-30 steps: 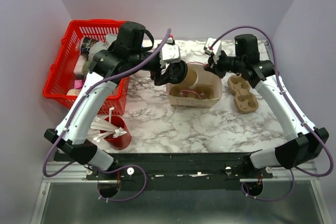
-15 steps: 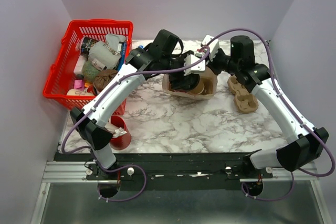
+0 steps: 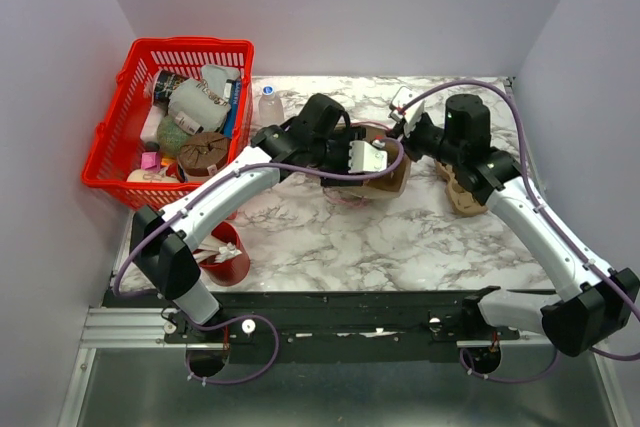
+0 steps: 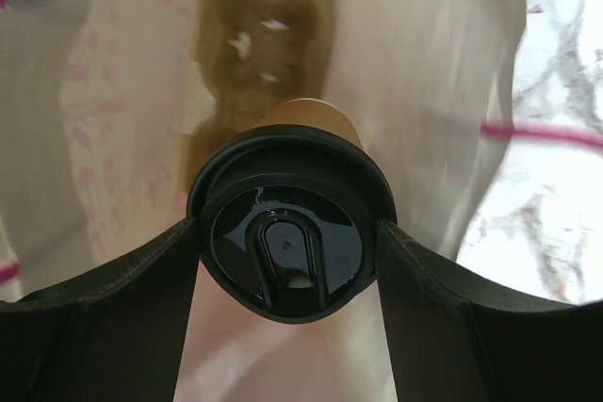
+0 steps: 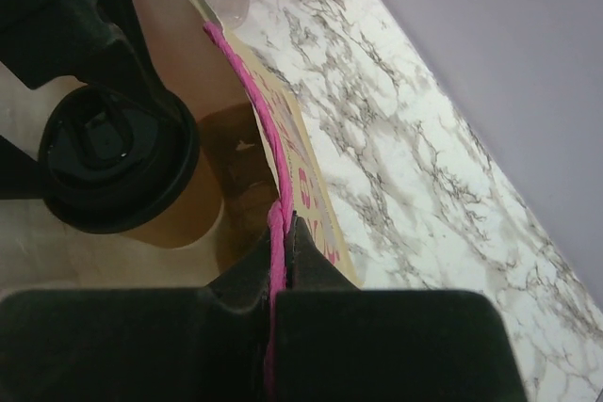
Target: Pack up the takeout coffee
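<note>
the left gripper [image 4: 287, 275] is clamped wide across the black lid [image 4: 283, 233] of the takeout coffee [image 4: 306, 118], which hangs inside the paper bag [image 4: 424, 91] above the pulp carrier [image 4: 264, 35] on the bag floor; the right gripper [image 5: 281, 233] is pinched fully together on the bag rim at the pink handle [image 5: 247, 82], holding the mouth apart. since the grip appears to bear on the lid alone, a snag of the cup body on the bag wall could pop the lid and spill. release off-centre of a carrier well would likely tip the cup.
</note>
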`<action>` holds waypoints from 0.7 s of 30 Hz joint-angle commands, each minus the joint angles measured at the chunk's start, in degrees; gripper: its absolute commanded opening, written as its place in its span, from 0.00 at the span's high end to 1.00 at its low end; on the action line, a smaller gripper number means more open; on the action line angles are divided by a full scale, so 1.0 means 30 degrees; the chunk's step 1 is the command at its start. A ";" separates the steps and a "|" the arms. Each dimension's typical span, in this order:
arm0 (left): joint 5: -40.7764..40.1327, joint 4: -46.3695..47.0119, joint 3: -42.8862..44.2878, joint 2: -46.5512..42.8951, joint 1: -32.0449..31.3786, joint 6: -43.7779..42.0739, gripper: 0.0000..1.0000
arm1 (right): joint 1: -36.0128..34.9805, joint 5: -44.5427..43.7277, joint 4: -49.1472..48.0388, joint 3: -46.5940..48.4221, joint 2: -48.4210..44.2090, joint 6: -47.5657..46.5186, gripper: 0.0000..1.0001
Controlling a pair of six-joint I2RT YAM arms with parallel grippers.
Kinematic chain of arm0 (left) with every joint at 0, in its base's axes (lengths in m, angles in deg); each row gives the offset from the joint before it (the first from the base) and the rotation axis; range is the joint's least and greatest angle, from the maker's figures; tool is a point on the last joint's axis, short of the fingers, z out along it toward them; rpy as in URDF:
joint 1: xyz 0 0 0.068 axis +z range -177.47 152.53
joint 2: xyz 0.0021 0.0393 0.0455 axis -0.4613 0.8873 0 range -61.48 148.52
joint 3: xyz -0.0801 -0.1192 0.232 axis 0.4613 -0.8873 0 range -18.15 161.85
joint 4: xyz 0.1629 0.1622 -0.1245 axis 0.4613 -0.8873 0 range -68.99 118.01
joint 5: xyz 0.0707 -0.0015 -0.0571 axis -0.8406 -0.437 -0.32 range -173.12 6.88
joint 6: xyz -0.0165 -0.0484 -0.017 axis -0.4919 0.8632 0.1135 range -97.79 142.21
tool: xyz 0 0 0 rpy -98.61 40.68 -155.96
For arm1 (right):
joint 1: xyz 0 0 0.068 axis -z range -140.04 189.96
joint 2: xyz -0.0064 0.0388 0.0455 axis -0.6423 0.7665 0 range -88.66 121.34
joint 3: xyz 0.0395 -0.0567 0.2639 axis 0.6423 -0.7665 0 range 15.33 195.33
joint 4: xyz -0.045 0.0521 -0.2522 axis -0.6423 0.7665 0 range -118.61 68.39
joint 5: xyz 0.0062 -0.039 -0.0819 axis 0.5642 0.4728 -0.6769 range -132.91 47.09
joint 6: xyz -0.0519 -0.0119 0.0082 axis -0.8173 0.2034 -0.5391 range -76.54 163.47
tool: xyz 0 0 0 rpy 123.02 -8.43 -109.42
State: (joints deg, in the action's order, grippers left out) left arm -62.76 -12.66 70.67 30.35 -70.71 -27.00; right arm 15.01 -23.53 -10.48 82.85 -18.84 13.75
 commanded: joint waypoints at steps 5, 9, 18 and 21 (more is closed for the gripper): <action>-0.0165 0.3417 -0.1127 -0.0904 -0.0175 -0.2402 1.00 | -0.0150 0.1158 -0.0800 -0.0068 -0.0100 0.1231 1.00; -0.0370 0.3623 -0.1655 -0.0757 -0.0175 -0.4158 1.00 | -0.0150 0.0808 -0.0916 -0.0360 -0.0304 0.1525 0.99; -0.0663 0.2629 -0.1598 -0.0084 -0.0175 -0.4661 1.00 | -0.0821 -0.0305 -0.1678 -0.0740 -0.0831 0.1470 0.99; -0.0985 0.2569 -0.1626 0.0150 -0.0175 -0.4690 1.00 | -0.1524 -0.0979 -0.2175 -0.1355 -0.1299 0.0649 1.00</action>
State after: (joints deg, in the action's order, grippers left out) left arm -64.42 -4.46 65.47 29.52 -70.73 -39.39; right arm 13.07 -23.77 -13.00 81.10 -20.04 17.99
